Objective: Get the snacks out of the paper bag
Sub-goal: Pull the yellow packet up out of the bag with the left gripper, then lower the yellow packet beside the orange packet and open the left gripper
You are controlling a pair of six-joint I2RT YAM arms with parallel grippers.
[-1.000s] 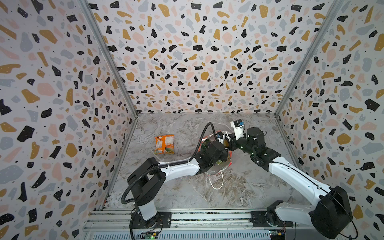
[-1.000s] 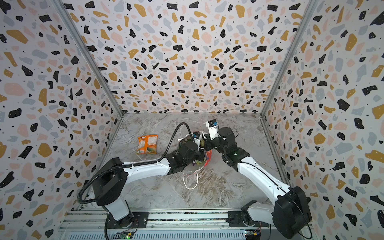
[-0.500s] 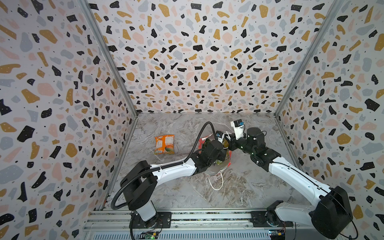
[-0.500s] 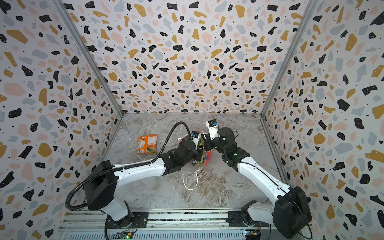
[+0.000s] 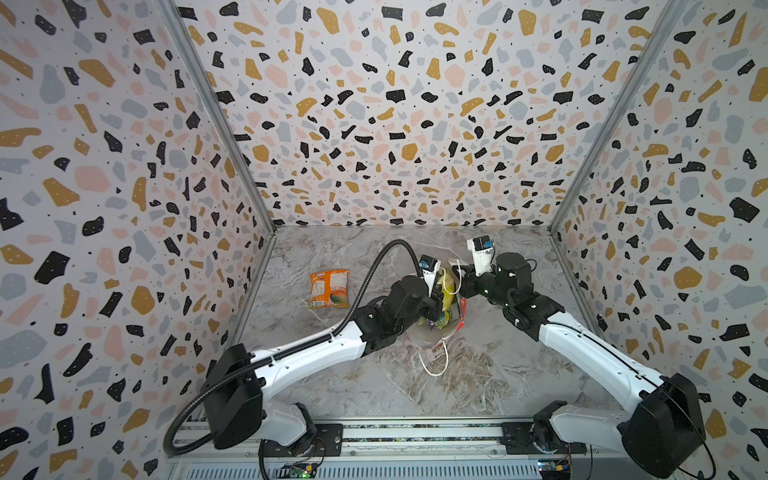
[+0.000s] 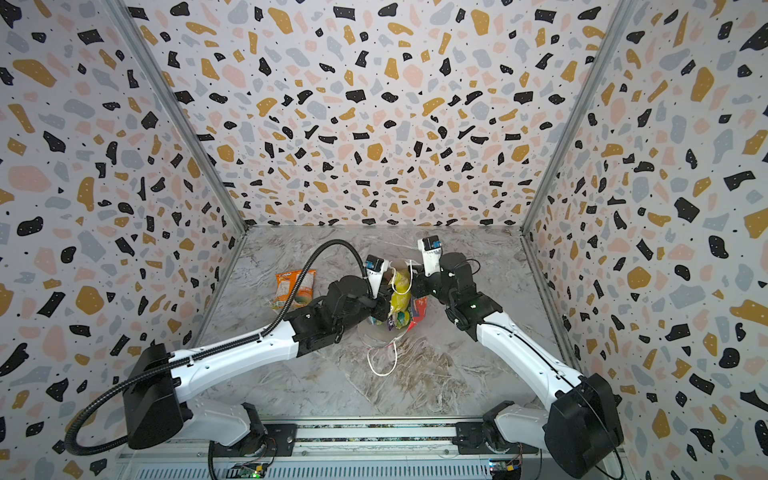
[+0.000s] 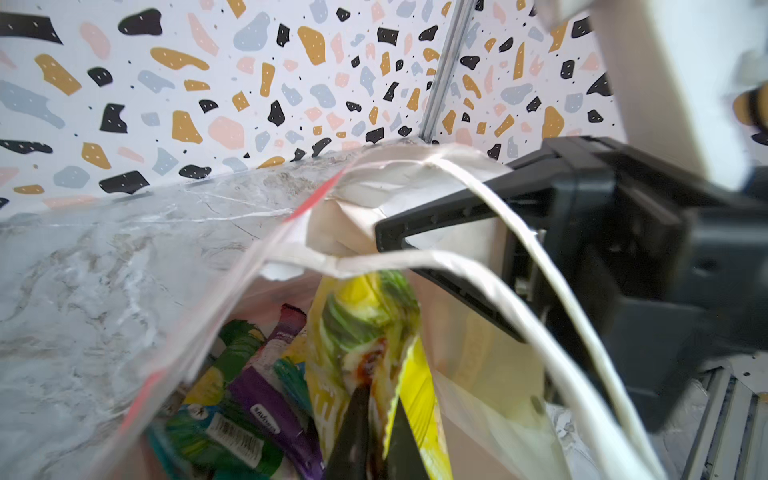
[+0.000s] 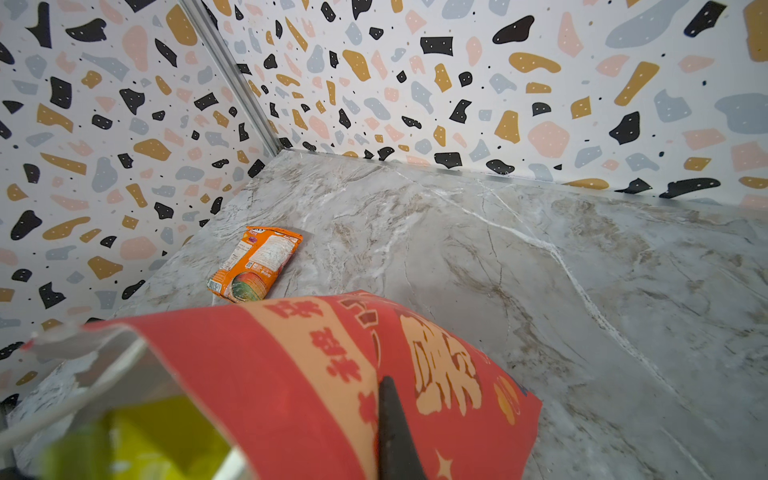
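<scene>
The red paper bag point(image 5: 460, 318) point(image 6: 419, 309) point(image 8: 316, 374) stands mid-table, mouth up, white inside point(image 7: 478, 361). My left gripper point(image 5: 434, 307) point(image 6: 380, 309) point(image 7: 376, 436) reaches into it, shut on a yellow-green packet point(image 5: 448, 291) point(image 6: 400, 286) point(image 7: 365, 332) that pokes above the rim. Purple point(image 7: 270, 403), green point(image 7: 237, 349) and teal point(image 7: 224, 436) snacks lie deeper in the bag. My right gripper point(image 5: 459, 282) point(image 6: 415, 282) point(image 8: 386, 415) is shut on the bag's wall at the rim. An orange packet point(image 5: 329, 288) point(image 6: 295, 289) point(image 8: 255, 266) lies flat on the table to the left.
A white cord handle point(image 5: 434, 361) point(image 6: 382, 361) trails from the bag onto the marble table toward the front. The other cord handle point(image 7: 519, 232) drapes over my right gripper's fingers. Terrazzo-patterned walls close in the left, back and right sides.
My left gripper has closed on the yellow-green packet inside the bag, and its arm's elbow has swung left. The right arm has kept still on the bag.
</scene>
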